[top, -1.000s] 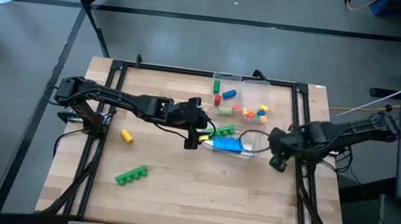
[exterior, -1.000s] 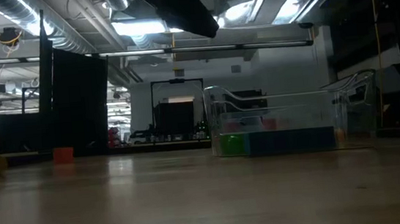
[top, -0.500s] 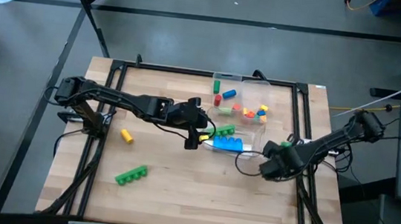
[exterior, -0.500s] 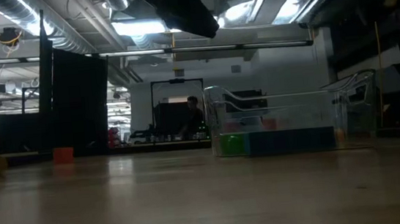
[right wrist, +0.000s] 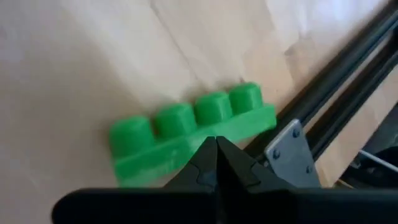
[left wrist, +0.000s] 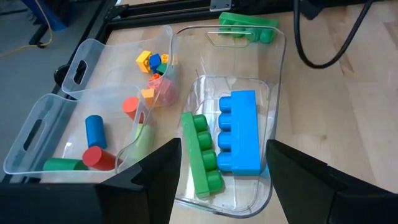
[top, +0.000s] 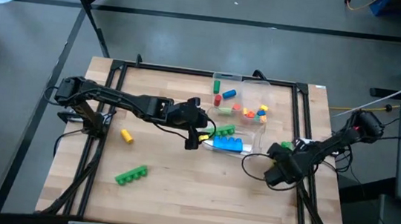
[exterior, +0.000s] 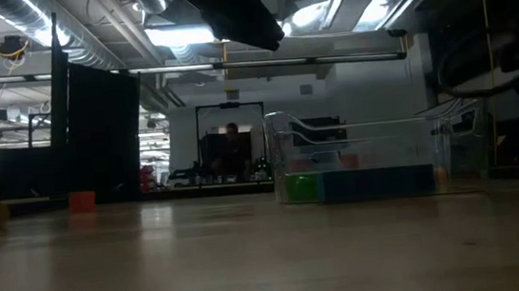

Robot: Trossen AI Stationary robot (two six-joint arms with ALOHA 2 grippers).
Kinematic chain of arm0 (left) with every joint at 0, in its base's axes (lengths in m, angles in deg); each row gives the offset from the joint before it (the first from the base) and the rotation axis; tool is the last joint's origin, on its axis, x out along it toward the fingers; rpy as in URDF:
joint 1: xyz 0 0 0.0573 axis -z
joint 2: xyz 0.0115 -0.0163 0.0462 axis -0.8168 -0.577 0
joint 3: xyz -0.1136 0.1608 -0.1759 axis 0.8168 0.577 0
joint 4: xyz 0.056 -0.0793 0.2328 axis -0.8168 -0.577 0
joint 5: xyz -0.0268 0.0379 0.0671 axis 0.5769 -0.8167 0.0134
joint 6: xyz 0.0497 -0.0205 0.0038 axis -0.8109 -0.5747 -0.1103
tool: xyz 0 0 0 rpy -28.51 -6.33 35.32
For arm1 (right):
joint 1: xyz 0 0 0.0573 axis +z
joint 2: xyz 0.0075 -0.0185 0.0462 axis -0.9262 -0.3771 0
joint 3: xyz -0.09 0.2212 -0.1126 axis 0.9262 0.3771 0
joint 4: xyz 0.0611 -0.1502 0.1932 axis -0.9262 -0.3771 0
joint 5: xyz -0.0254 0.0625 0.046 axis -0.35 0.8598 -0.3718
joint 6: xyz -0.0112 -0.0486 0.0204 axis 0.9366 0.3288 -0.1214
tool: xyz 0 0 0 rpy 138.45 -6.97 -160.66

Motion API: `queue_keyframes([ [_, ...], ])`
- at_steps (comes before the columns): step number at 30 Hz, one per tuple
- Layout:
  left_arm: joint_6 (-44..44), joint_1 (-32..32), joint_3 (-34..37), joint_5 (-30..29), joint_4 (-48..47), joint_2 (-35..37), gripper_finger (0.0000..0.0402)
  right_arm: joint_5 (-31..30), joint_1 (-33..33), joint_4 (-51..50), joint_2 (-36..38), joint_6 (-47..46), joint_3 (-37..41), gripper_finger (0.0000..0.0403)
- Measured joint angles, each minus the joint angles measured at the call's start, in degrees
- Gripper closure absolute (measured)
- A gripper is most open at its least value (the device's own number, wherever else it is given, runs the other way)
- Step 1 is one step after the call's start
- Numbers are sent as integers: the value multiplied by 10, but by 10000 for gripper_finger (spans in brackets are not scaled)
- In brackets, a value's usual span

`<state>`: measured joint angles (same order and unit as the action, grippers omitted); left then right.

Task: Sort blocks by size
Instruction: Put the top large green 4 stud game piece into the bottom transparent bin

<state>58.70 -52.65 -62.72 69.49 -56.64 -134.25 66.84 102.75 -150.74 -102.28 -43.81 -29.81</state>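
1. The wooden surface carries a black frame round its edges, with both dark arms reaching in from the sides.
2. Three separate clear bins lie right of centre, toward the far edge.
3. The left pincer hangs just beside the near bin, its two fingers spread wide and holding nothing.
4. The right pincer is low near the right frame rail, its fingers pressed together with nothing between them; in the right wrist view the tips sit just in front of a green bar.
5. That green bar, four studs long, lies on the surface against the right rail, outside the bins.
6. A blue block and a second green bar lie side by side in the near bin.
7. A third green bar lies alone near the front left.
8. A yellow cylinder lies on the left, well apart from the bins.
9. The right-hand far bin holds small yellow, orange, blue and red pieces.
10. The left-hand far bin holds a blue cylinder, a red cylinder and a green cylinder.
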Motion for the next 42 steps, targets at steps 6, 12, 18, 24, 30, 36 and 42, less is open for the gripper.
queue_keyframes([
  [6, 22, 0, 0, 0, 0, 0, 183, -7, 0, 57, 0, 15, 27, 399],
  [12, 23, 3, 0, 0, 0, 0, 183, 19, 0, 113, 0, 14, 27, 399],
  [18, 22, 10, 0, 0, 0, 0, 183, 19, 27, 152, -14, -15, 29, 399],
  [24, 22, 13, 0, 0, 0, 0, 183, 50, 52, 187, -19, -67, 32, 399],
  [30, 23, 13, 0, 0, 2, 0, 183, 81, 79, 293, -18, -78, 31, 399],
  [36, 23, 13, 0, 0, 4, 0, 183, 74, 87, 289, -18, -78, 6, 398],
  [42, 23, 13, 0, 0, 4, 0, 183, -5, 86, 118, -18, -101, -49, 398],
])
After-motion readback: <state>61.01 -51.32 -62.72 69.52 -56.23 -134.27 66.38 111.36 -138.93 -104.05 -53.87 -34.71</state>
